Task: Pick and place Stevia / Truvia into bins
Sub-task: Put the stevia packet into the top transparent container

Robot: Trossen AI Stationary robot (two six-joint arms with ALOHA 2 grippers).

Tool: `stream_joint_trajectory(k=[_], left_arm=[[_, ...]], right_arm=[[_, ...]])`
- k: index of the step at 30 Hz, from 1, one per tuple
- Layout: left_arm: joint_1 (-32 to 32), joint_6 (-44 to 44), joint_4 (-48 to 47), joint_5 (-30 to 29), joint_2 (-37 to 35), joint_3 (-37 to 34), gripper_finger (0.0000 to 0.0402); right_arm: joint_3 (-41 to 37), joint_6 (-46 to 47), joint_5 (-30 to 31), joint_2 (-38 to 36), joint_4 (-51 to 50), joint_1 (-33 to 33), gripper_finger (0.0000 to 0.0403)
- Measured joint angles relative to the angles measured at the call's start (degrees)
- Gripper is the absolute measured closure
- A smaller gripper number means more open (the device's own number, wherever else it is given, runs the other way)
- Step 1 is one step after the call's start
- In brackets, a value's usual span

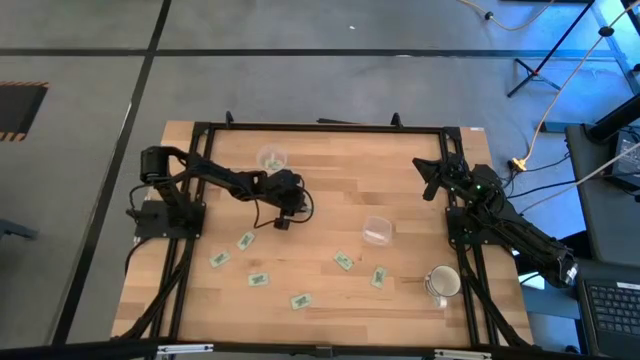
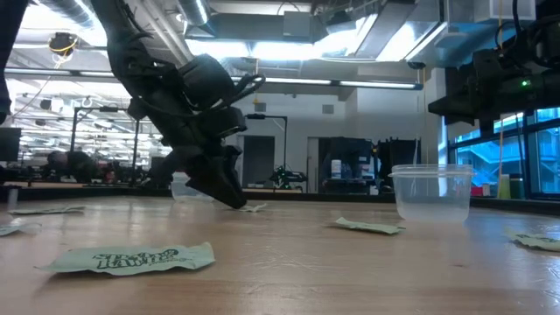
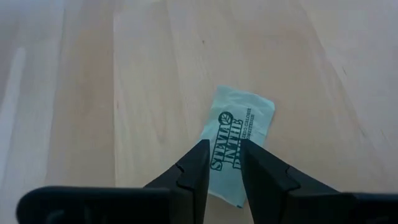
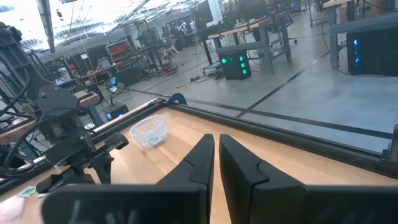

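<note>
I have my left gripper (image 3: 222, 163) down low on the table (image 1: 330, 200), right over one green packet (image 3: 239, 143). Its two fingers are almost closed, with the packet's edge between the tips. I cannot tell if they are pinching it yet. In the low view this gripper (image 2: 229, 194) touches the wood near the middle.

More packets lie flat along the near side of the table, like one (image 1: 219, 259) on the left and one (image 1: 344, 261) close to the middle cup (image 1: 377, 230). The other cup (image 1: 272, 158) stands at the far side, near my left arm.

My right gripper (image 4: 216, 152) waits above the table's far right corner, with its fingers nearly together and nothing in them. A white mug (image 1: 443, 283) sits near the right edge.
</note>
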Motion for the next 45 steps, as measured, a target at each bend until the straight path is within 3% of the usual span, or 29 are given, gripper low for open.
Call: stream_joint_trajectory(k=[22,34,40,45], left_arm=[[0.2,-2.6,-1.3,0.8,0.5,-0.1,0.0367],[2.6,-10.7,-3.3,7.6,0.5,-0.1,0.0309],[2.6,-9.1,-3.6,4.9,0.5,-0.1,0.0289],[2.3,-8.3,-4.2,0.5,0.5,-0.1,0.0299]], right_arm=[[0.0,0.0,0.0,0.0,0.0,0.0,0.0373],[0.0,-0.1,0.0,0.0,0.0,0.0,0.0373],[0.0,-0.1,0.0,0.0,0.0,0.0,0.0373],[0.0,-0.1,0.0,0.0,0.0,0.0,0.0373]])
